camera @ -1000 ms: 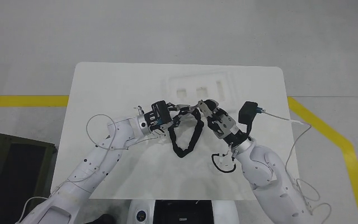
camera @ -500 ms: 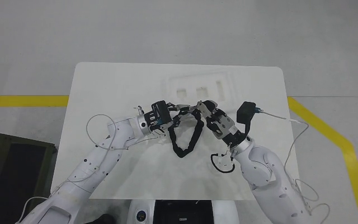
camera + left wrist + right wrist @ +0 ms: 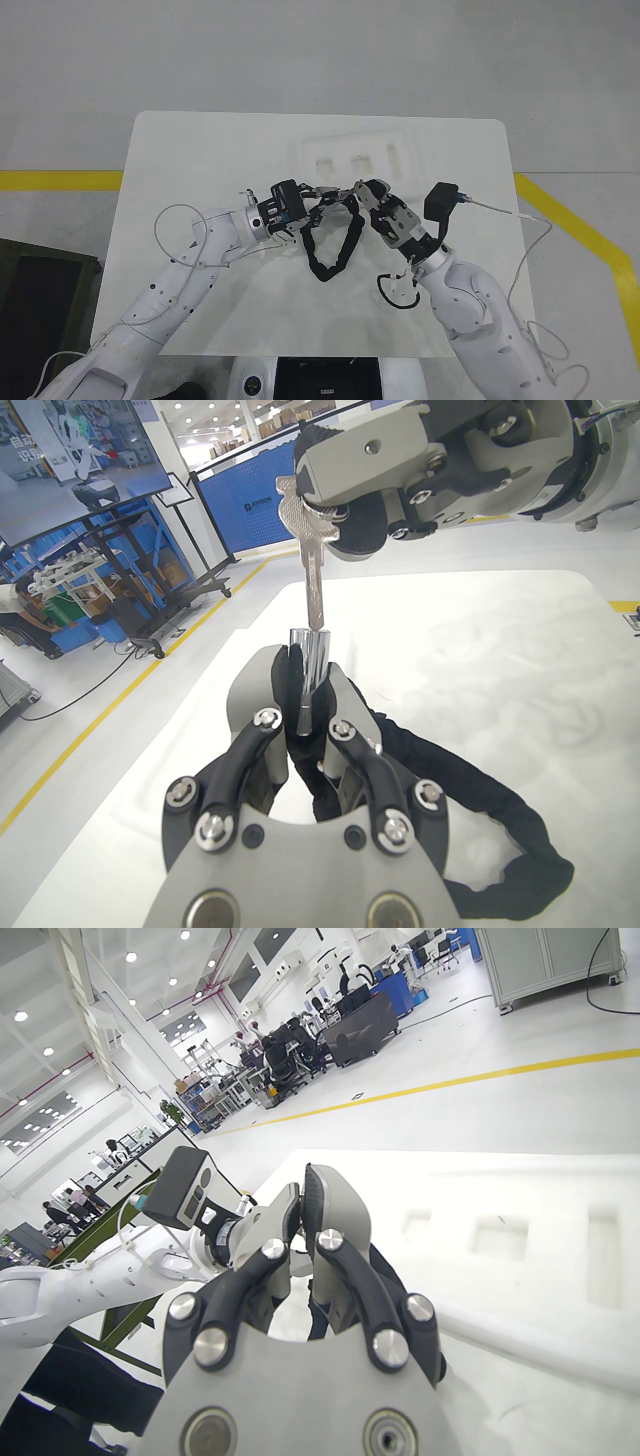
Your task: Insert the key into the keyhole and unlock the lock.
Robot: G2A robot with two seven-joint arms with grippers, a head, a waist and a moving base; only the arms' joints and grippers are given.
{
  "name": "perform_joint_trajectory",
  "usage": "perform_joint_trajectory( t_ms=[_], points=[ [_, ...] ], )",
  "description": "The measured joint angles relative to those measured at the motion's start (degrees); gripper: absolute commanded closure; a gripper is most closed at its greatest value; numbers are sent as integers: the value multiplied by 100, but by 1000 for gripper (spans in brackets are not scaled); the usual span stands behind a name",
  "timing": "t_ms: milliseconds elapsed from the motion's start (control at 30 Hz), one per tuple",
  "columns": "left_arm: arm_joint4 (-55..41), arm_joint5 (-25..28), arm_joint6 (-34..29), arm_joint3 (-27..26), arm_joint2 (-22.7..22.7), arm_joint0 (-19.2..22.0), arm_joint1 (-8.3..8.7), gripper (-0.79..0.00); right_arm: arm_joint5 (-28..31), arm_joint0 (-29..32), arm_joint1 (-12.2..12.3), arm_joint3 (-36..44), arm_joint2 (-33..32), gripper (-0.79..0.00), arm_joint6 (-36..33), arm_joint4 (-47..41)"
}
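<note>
- Two tools are pinching above the tabletop [image 3: 200,150]: left tool [image 3: 305,680] clamping the lock [image 3: 311,660], right tool [image 3: 332,512] clamping the key [image 3: 312,570].
- Key is pointing along the lock's long axis, tip meeting the keyhole [image 3: 316,631].

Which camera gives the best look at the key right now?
Left wrist view: nearly the whole key shows, head pinched in the right gripper, tip at the lock. Top view shows it tiny; in the right wrist view the fingers hide it.
</note>
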State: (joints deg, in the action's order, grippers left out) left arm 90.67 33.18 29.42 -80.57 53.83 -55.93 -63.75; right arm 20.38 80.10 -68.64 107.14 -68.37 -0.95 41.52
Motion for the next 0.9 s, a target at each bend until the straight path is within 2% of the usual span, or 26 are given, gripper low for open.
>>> perform_joint_trajectory(
  t_ms=[567,900],
  points=[
    [0,0,0,0,0,0,0,0,-54,-9,-43,-61,42,0,-66,32],
    [0,0,1,0,0,0,0,0,-100,-66,-56,-71,65,0,-390,46]
  ],
)
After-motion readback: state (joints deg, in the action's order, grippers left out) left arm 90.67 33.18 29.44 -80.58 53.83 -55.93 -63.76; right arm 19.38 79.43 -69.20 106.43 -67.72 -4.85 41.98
